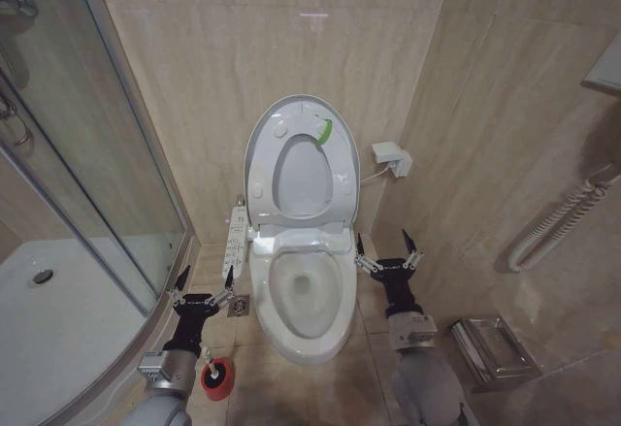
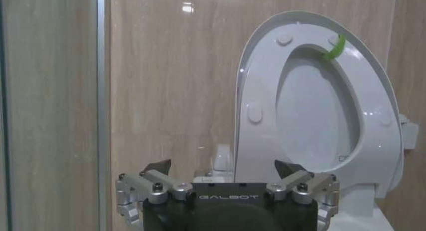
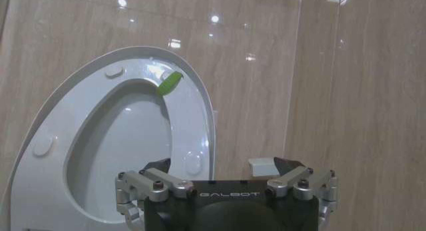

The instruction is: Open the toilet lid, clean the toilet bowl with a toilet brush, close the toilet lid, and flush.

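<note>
Toilet lid [image 1: 260, 154] stands raised against the tiled wall at about twelve o'clock in the head view, with the ring seat [image 1: 340, 169] lifted against it; round bumpers and a green curved strip [image 1: 325, 133] show near the top of the seat's underside. Below it the toilet bowl [image 1: 335, 324] lies open, a little water at its bottom and nothing else visible inside. The side button panel [image 1: 235, 237] juts out at the bowl's ten o'clock.

At seven o'clock, on the floor tiles, the round red cup holder [image 1: 219, 382] holds the dark bristle head of the toilet brush [image 1: 214, 373], just beside the left arm.

The left gripper [image 1: 205, 280] hovers at the bowl's nine o'clock, fingers spread and holding nothing. The right gripper [image 1: 386, 248] hangs at the bowl's three o'clock, fingers likewise spread and empty. Neither touches the toilet.

A metal tissue box [image 1: 495, 350] sits on the wall at four o'clock.
</note>
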Robot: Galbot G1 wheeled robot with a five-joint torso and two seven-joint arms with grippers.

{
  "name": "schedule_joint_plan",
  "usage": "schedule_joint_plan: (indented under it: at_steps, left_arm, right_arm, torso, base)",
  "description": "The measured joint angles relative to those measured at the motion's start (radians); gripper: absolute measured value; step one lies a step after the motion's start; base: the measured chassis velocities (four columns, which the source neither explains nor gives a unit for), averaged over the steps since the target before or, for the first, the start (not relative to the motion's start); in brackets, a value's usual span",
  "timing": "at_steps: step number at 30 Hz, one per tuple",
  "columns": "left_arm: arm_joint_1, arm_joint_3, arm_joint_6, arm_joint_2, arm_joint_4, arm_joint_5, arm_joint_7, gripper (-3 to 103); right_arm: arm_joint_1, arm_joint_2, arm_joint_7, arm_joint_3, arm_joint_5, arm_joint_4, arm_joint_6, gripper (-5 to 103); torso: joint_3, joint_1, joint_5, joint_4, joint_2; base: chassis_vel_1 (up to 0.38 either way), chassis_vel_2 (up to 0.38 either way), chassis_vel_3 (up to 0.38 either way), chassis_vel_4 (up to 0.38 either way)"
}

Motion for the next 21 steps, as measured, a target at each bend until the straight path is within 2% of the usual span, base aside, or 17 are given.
schedule_joint_plan:
  at_steps: [7,21]
  left_arm:
    - [0.047,-0.013,-0.005,-0.006,-0.018,0.021,0.006,100]
    - [0.068,-0.04,0.0,0.0,-0.041,0.039,0.016,100]
  right_arm:
    - [0.0,0.0,0.0,0.0,0.0,0.0,0.0,100]
    - [0.0,0.0,0.0,0.0,0.0,0.0,0.0,100]
  torso:
    - [0.0,0.0,0.0,0.0001,0.0]
    - [0.0,0.0,0.0001,0.0,0.0]
  base:
    - [0.0,0.0,0.0,0.0]
    - [0.0,0.0,0.0,0.0]
